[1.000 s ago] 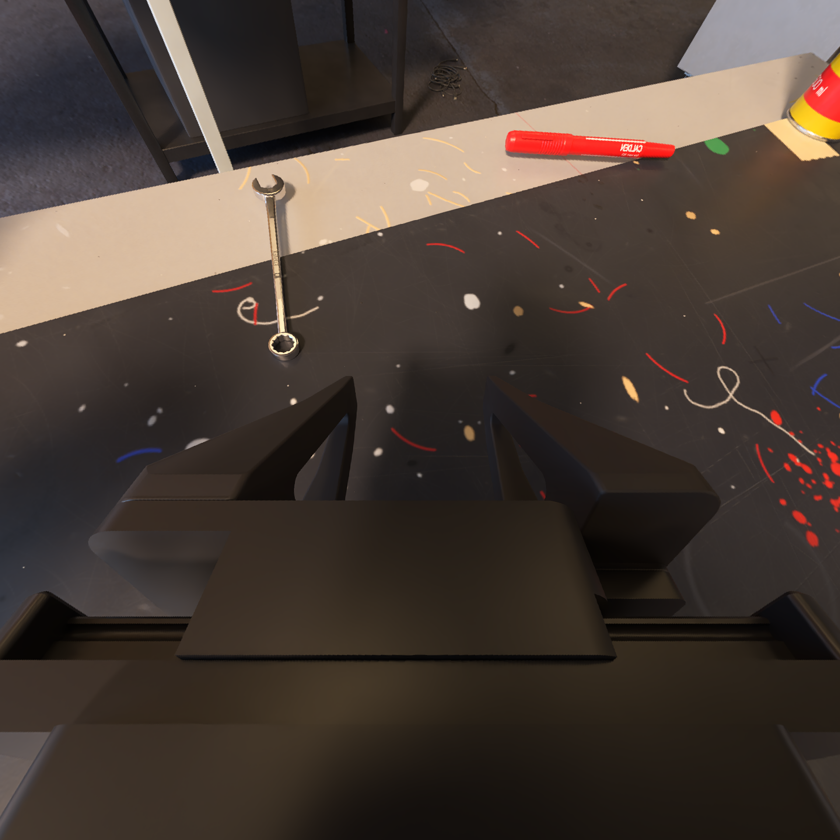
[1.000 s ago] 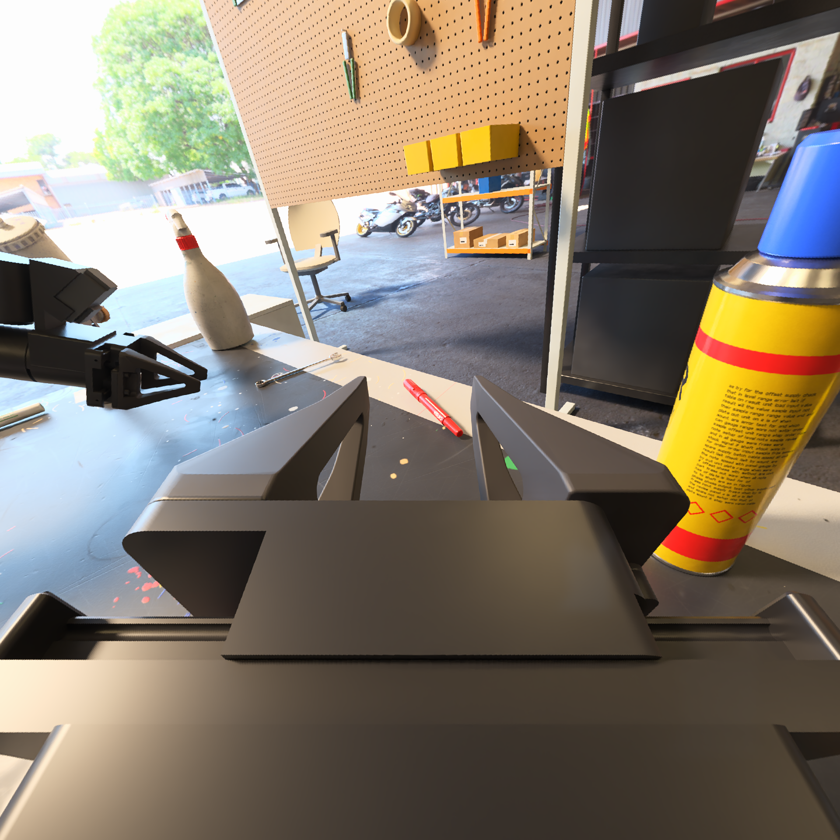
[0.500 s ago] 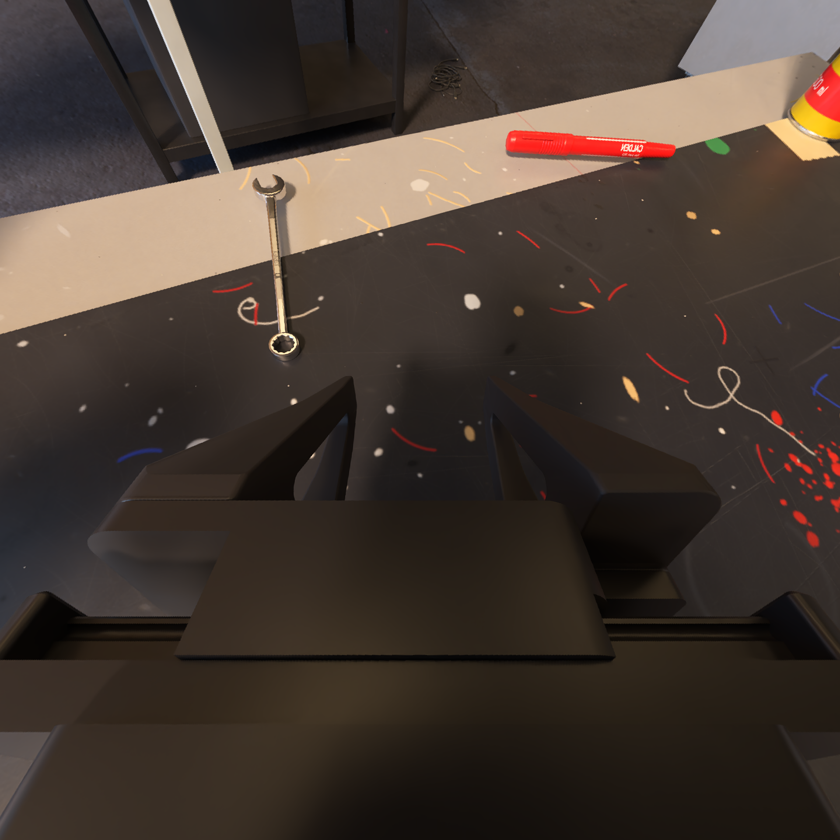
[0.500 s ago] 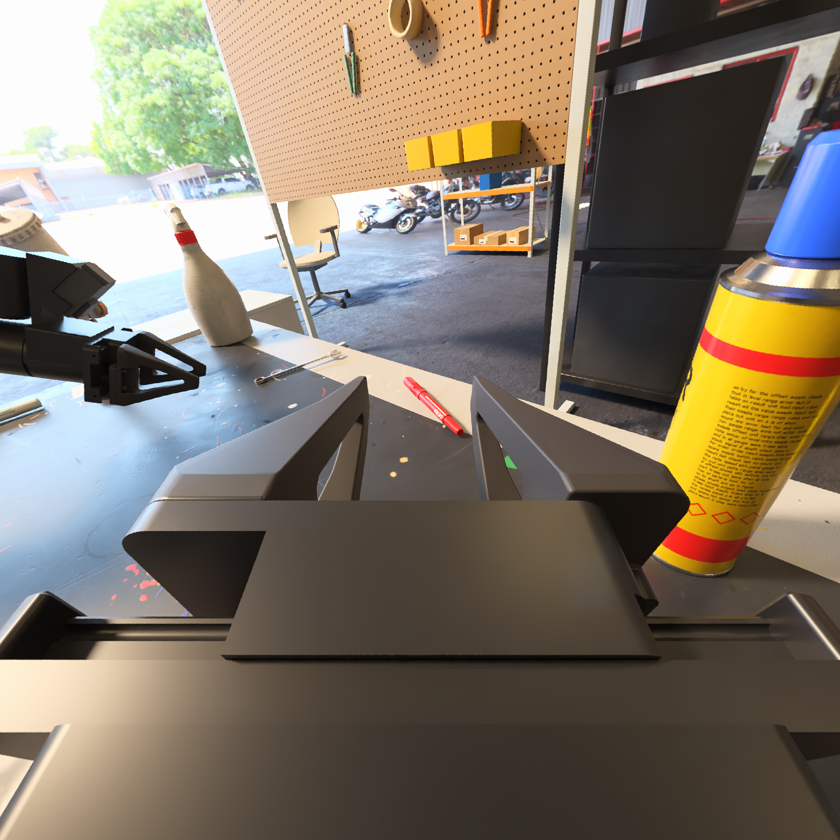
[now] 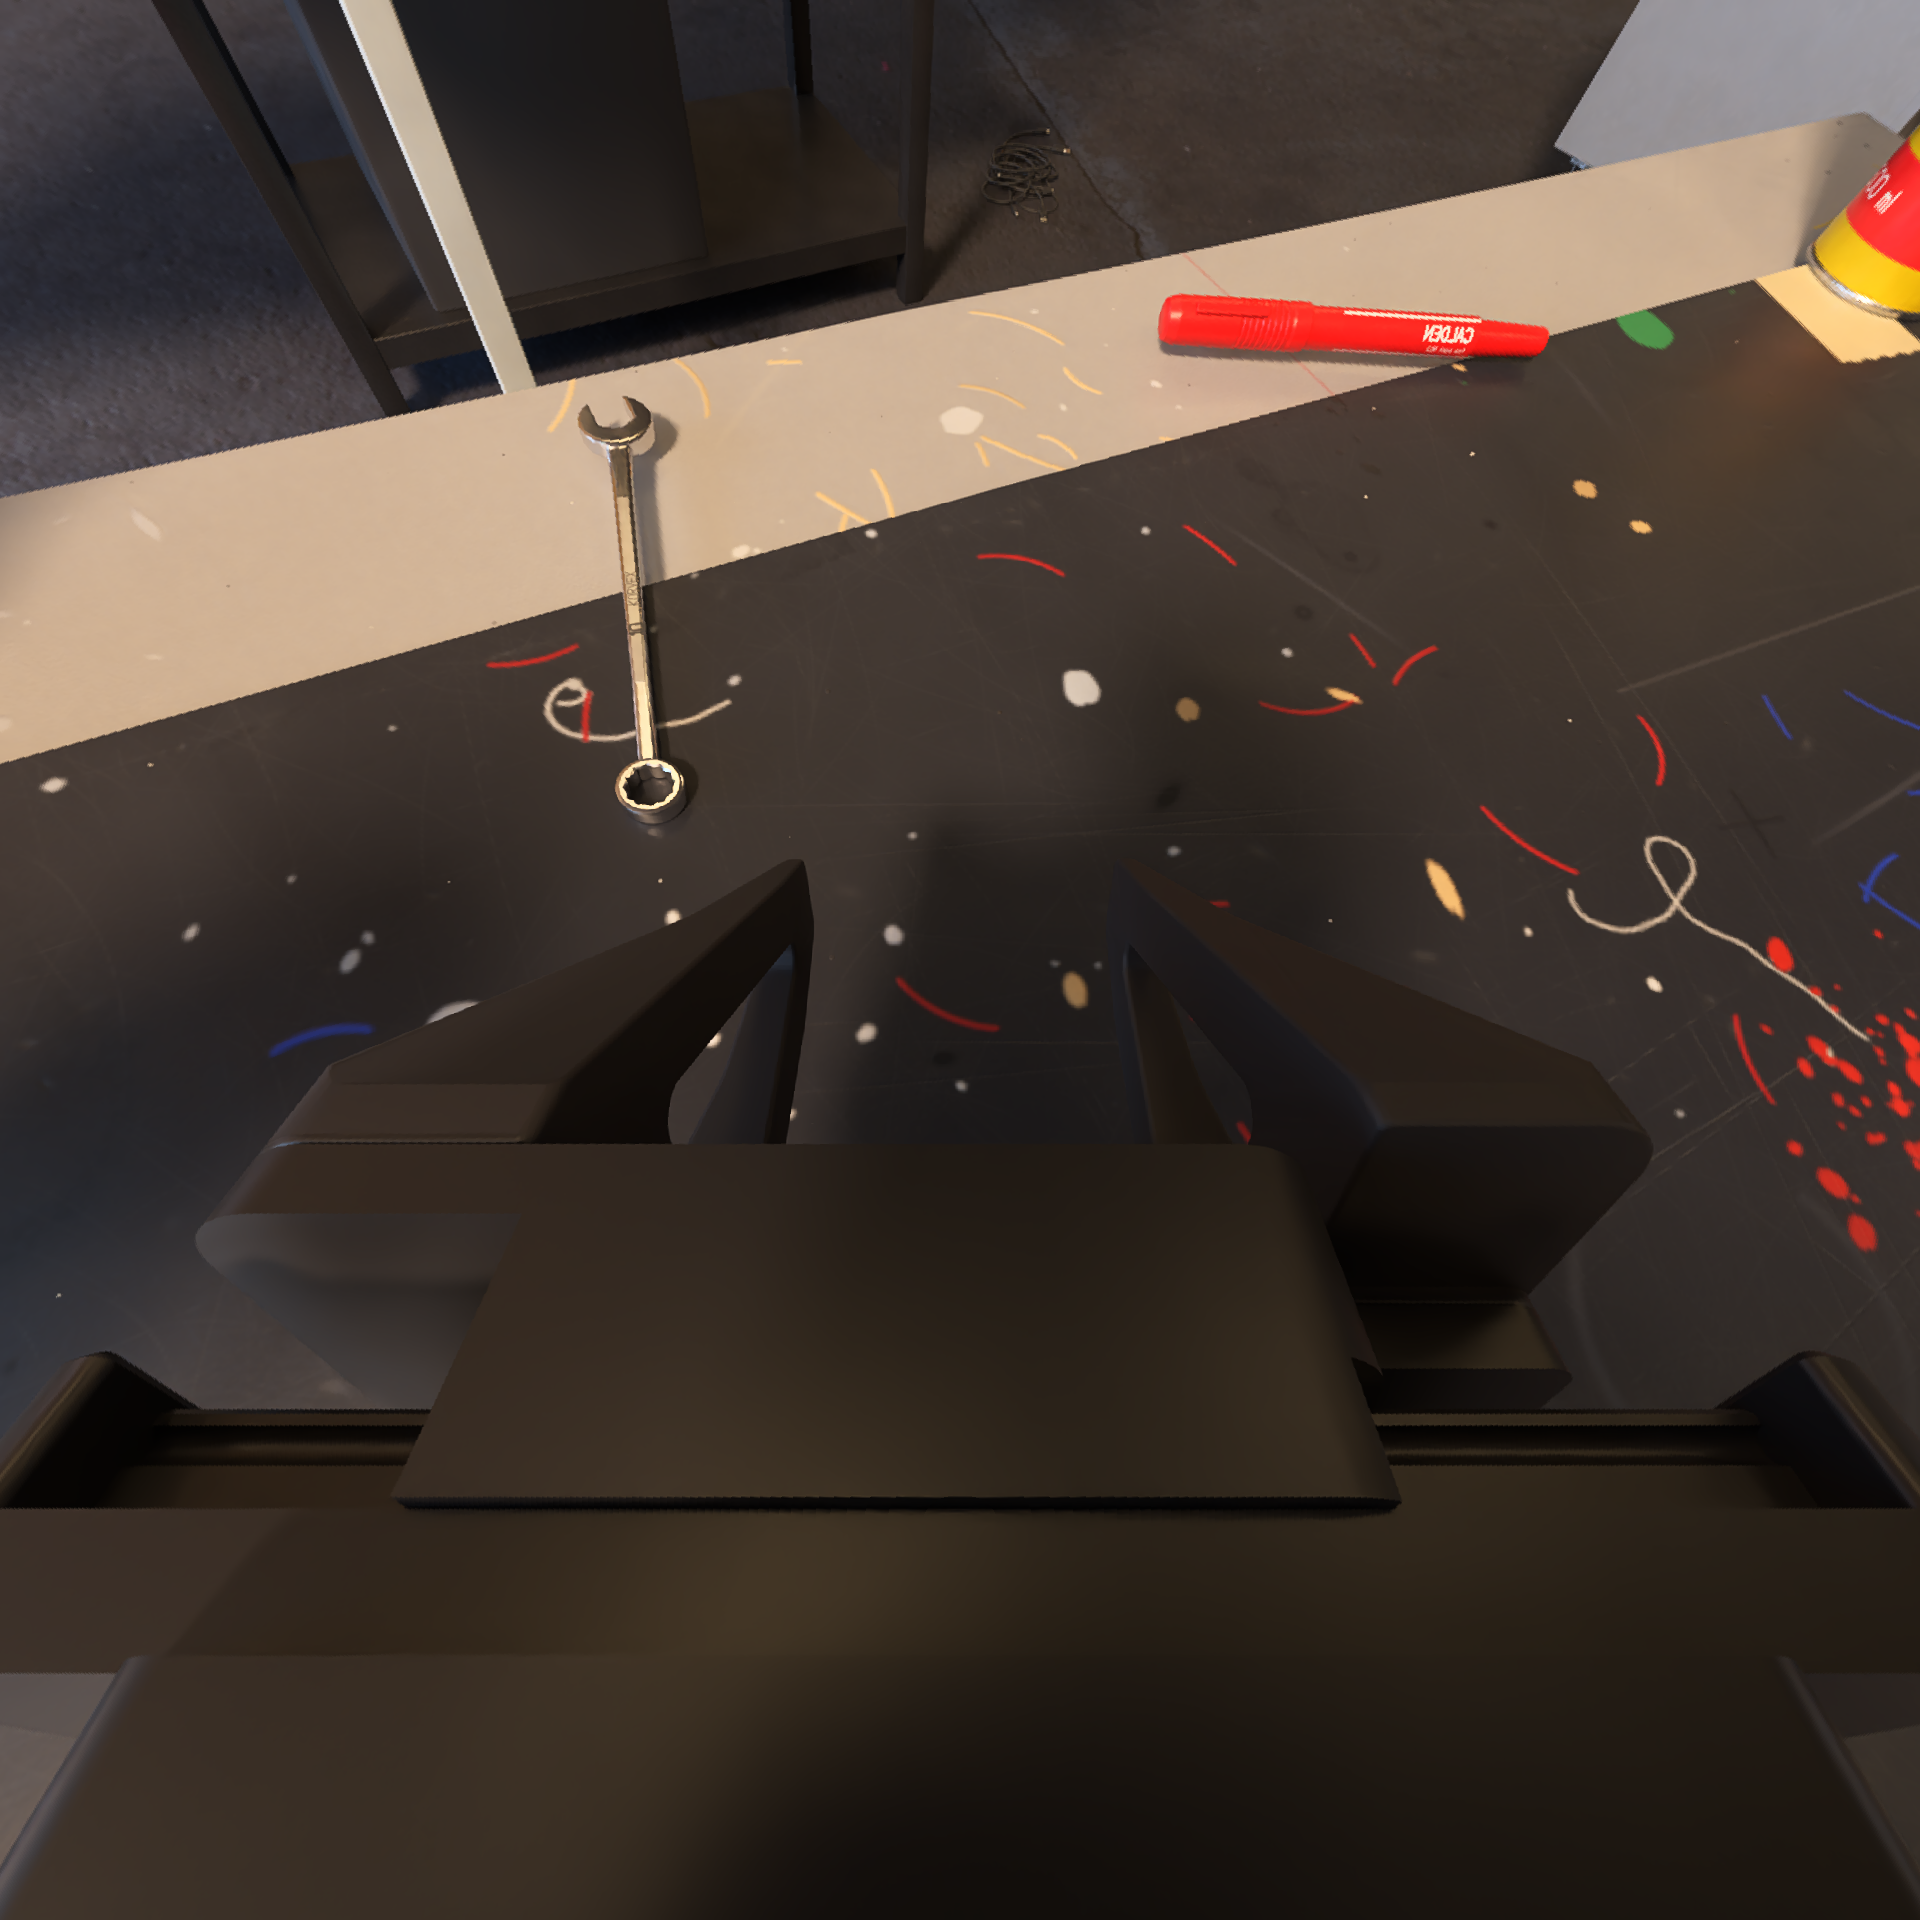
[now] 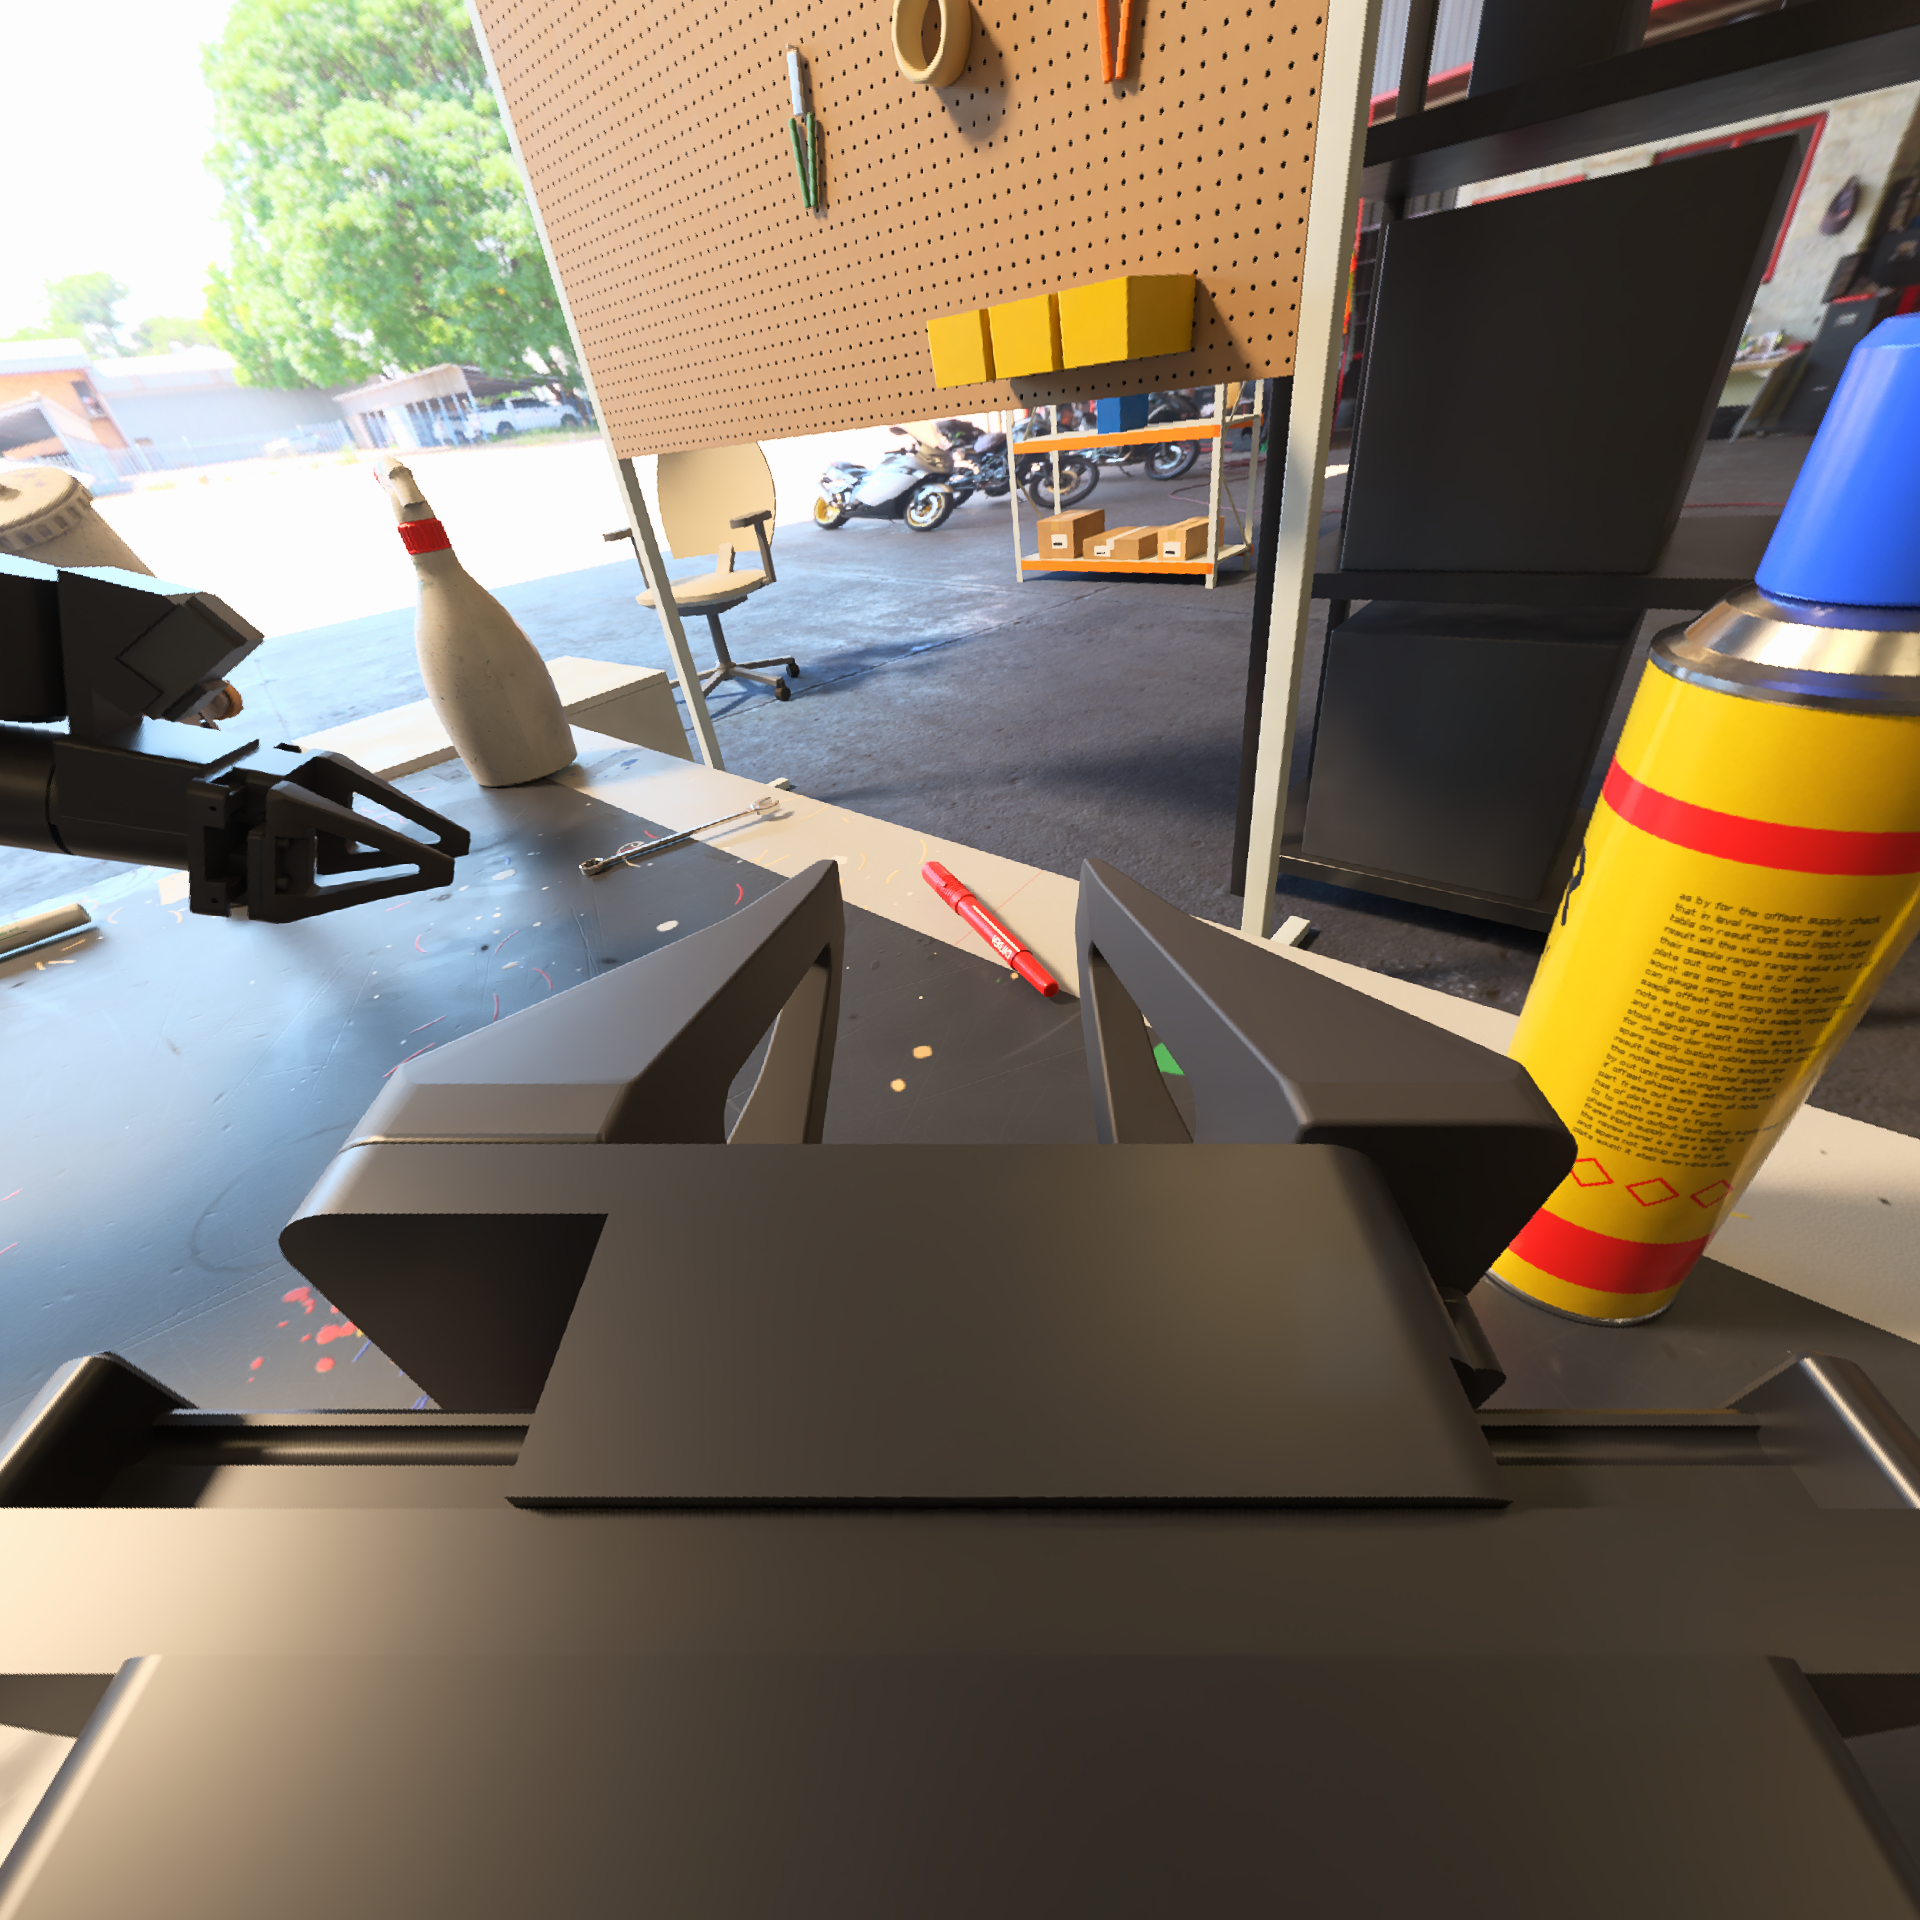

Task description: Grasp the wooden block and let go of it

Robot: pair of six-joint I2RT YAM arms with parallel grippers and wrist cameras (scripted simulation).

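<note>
Both hands are dark grey, with two pointy, hollow triangle fingers (image 5: 727, 997) on a flat block

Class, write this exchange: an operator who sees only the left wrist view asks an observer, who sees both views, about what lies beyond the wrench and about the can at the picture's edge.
Operator: What is past the wrench?
Observer: A white bowling pin stands upright there.
Operator: I see only the bottom of the can. What is on top?
Observer: A blue cap.
</note>
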